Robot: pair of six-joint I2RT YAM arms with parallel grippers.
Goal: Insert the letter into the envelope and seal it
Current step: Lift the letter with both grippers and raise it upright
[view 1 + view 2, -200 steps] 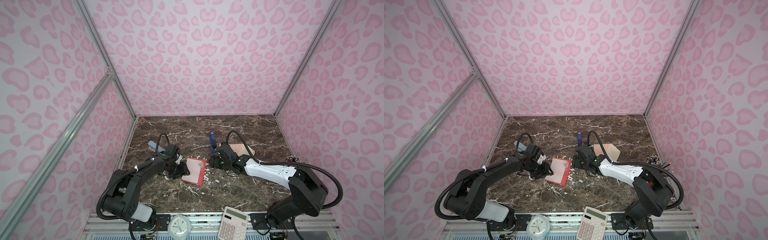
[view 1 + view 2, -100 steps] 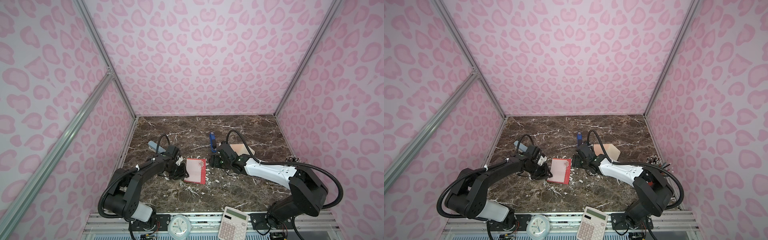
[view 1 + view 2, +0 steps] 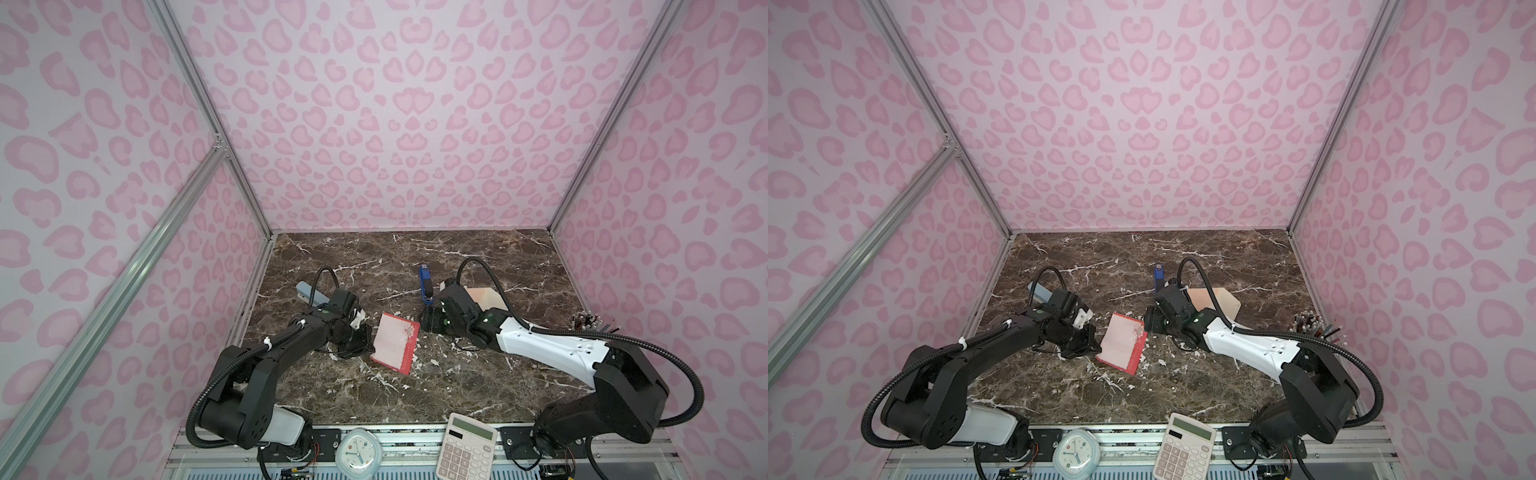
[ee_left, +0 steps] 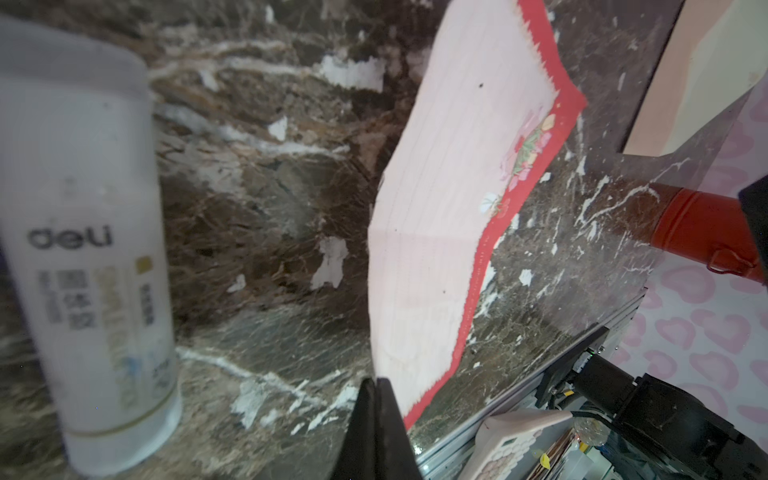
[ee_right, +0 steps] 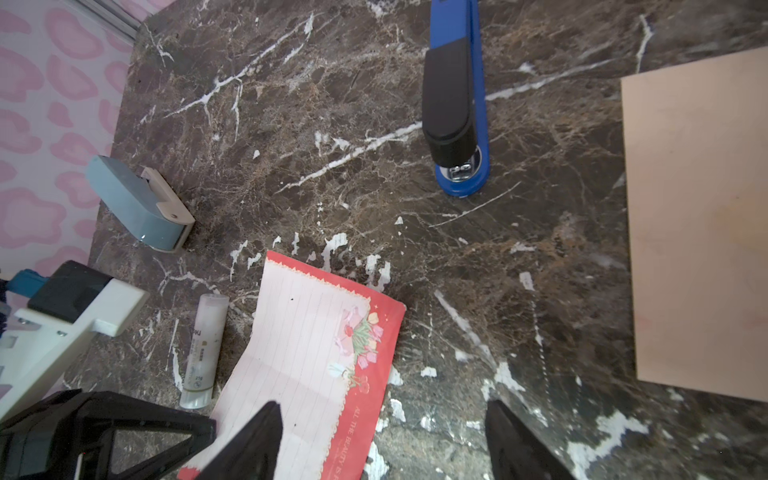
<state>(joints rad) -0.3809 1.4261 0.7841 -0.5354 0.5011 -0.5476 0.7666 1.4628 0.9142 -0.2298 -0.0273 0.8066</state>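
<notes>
Looking at a thin pale-pink lined letter [image 3: 395, 343] with scalloped red edging and a flower print, buckled up off the glossy brown marble table [image 3: 457, 374]. Got the left gripper [image 4: 376, 386] clamped tight on its left edge. Got the right gripper [image 5: 382, 415] spread wide and empty, just over the red side. Spotted the smooth peach envelope [image 5: 698, 228] lying flat by the right arm, apart from the letter.

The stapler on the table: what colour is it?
The stapler is blue with a black top; clearest in the right wrist view.

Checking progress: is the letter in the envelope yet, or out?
Out. The letter shows fully uncovered, with bare table between it and the envelope.
</notes>
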